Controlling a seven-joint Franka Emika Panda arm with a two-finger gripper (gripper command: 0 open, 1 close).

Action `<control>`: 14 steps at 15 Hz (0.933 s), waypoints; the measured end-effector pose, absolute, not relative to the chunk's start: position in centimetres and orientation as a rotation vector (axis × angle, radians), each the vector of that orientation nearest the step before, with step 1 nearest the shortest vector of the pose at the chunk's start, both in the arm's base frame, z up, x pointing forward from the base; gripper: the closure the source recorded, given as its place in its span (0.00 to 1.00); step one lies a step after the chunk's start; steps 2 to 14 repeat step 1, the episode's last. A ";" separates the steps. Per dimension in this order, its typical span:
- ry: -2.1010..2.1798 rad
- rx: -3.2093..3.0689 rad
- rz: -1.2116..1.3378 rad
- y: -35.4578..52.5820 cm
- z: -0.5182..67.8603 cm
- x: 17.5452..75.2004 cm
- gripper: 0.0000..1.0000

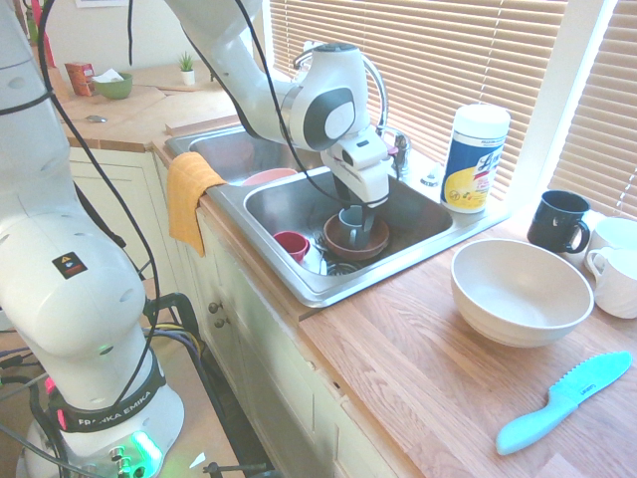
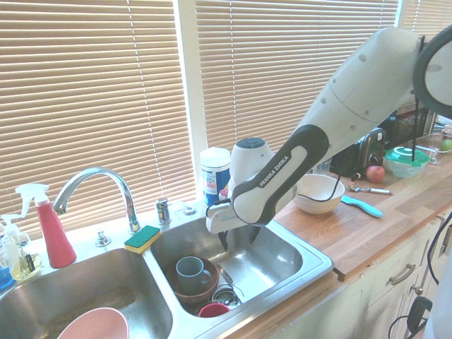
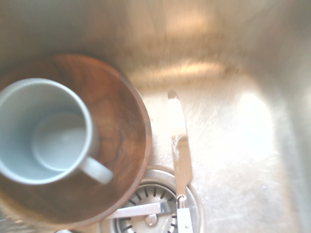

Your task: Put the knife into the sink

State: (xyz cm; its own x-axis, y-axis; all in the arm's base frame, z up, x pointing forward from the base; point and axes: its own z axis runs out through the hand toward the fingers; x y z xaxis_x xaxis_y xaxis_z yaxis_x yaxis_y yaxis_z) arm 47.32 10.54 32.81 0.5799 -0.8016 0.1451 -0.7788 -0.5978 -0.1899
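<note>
Slim white-handled knife [image 3: 181,160] with silvery blade lies flat on floor of stainless steel two-basin sink [image 1: 398,261], just beside brown wooden bowl [image 3: 124,145] holding grey-blue mug [image 3: 46,131], handle end over drain strainer [image 3: 155,208]. Two-finger gripper [image 1: 355,221] hangs above bowl; fingers open. Judgement: knife delivered; lift straight up, avoid clipping mug.

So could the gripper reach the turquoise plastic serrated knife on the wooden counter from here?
Probably yes: the turquoise plastic serrated knife lies alone on open wooden counter, though the gripper must first rise out of the sink basin.
</note>
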 end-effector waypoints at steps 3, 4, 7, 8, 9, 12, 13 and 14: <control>1.355 -2.693 -0.341 10.4 34.1 46.9 0.00; 1.355 -2.693 -0.341 10.4 34.1 46.9 0.00; 1.355 -2.693 -0.341 10.4 34.1 46.9 0.00; 1.355 -2.693 -0.341 10.4 34.1 46.9 0.00; 1.355 -2.693 -0.341 10.4 34.1 46.9 0.00; 1.355 -2.693 -0.341 10.4 34.1 46.9 0.00; 1.355 -2.693 -0.341 10.4 34.1 46.9 0.00; 1.355 -2.693 -0.341 10.4 34.1 46.9 0.00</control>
